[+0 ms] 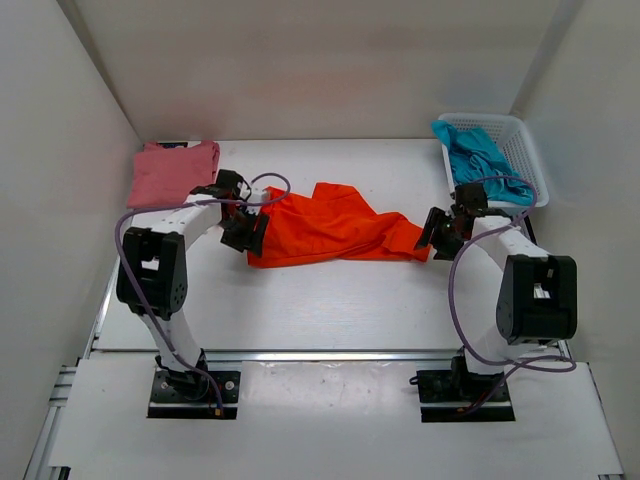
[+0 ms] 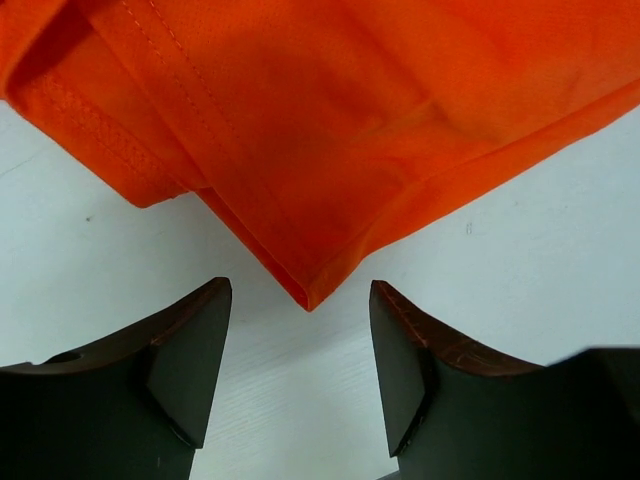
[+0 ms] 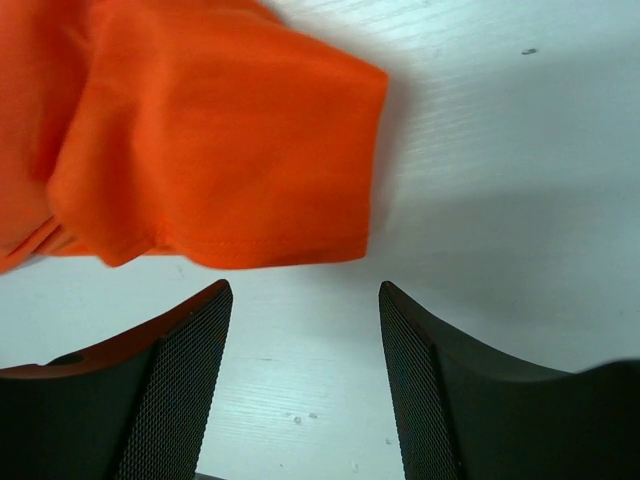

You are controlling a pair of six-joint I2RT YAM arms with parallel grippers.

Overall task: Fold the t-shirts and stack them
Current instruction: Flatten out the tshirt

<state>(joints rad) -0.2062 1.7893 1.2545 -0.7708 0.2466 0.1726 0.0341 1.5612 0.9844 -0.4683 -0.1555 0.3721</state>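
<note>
Left hand (image 2: pixel 300 305): jaws apart with nothing pinched. It is low over the bench (image 1: pixel 330 300), and its gap faces a pointed hem corner.
Left-hand target: the corner of the orange t-shirt (image 1: pixel 335 228) lies right at the mouth of the gap. The hand seems to be lined up there because a corner gives a firm hold for pulling the cloth flat.
Right hand (image 3: pixel 305 300): jaws apart and empty, with bare bench between the mesh-faced fingers (image 3: pixel 180 400).
Right-hand target: a stitched edge, probably a sleeve, lies just ahead of the fingertips and does not touch them. Gripping the far end from the left hand would let the two hands stretch the shirt between them.
Orange t-shirt: it lies crumpled and half doubled over on the middle of the bench, running from one hand to the other. It is not yet folded.
Pink t-shirt (image 1: pixel 172 172): it sits at the far left corner of the bench in a compact, roughly square shape. It looks already folded and is probably the base of the stack.
Teal t-shirt (image 1: pixel 478 155): it is bunched in the white lattice basket (image 1: pixel 527 150) at the far right, spilling over the left rim and untouched.
Step in hand: probably taking hold of the orange shirt at both ends to spread it out.
Risk: the layers at the hem corner overlap, so the left hand could catch only one of them.
</note>
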